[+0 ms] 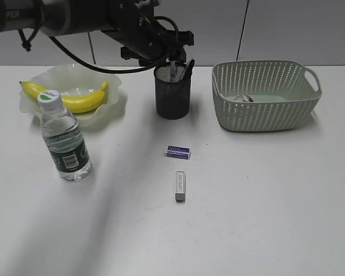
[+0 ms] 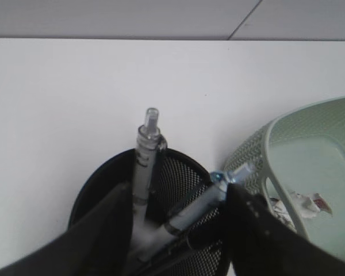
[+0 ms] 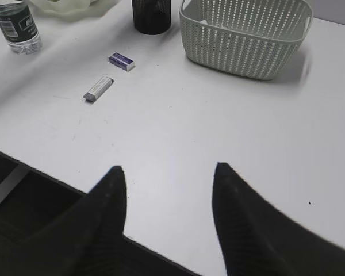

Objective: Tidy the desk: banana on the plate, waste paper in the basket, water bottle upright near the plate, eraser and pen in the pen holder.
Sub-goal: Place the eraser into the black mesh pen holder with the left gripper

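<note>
Exterior view, your scene: white tabletop (image 1: 264,218), grey wall behind. Basket (image 1: 266,95) far right, waste paper (image 1: 244,98) inside. Plate (image 1: 75,92) far left, banana (image 1: 69,98) lying in it. Water bottle (image 1: 64,137) upright just in front of plate. Pen holder (image 1: 173,92) between plate and basket, pens (image 2: 145,167) leaning inside. Left gripper (image 2: 178,230) over holder, jaws apart, nothing clamped. Blue eraser (image 1: 177,152) and grey eraser (image 1: 180,186) loose on tabletop before holder. Right gripper (image 3: 169,190) near front edge, jaws open, empty.
</note>
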Motion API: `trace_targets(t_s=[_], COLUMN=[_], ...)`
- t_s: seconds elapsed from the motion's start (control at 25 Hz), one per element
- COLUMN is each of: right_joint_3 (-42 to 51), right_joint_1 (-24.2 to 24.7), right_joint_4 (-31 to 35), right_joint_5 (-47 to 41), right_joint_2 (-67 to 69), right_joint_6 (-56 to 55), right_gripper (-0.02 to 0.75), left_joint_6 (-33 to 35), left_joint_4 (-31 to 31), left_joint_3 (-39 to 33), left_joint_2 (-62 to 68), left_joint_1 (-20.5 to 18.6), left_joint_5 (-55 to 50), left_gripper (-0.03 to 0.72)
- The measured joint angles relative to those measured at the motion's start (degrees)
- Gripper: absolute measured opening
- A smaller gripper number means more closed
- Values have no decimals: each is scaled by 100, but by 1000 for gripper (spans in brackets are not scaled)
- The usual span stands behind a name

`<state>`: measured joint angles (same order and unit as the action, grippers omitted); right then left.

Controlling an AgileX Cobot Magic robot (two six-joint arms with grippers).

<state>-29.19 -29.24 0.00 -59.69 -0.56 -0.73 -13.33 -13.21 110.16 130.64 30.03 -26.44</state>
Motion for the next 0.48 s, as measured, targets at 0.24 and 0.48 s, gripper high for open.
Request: trace_targets(t_s=[0.24,0.48], right_joint_3=[0,0], right_joint_1=[0,0], right_joint_4=[0,0], right_joint_5=[0,0], right_joint_2=[0,0], right_joint_6=[0,0], right_gripper=[391,391], left_joint_6=[0,0], left_joint_4=[165,611], left_joint_3=[0,0], left_joint_2=[-263,-1419], left_joint_1=[0,0], left_joint_5=[-228,-1580], left_gripper=[443,437])
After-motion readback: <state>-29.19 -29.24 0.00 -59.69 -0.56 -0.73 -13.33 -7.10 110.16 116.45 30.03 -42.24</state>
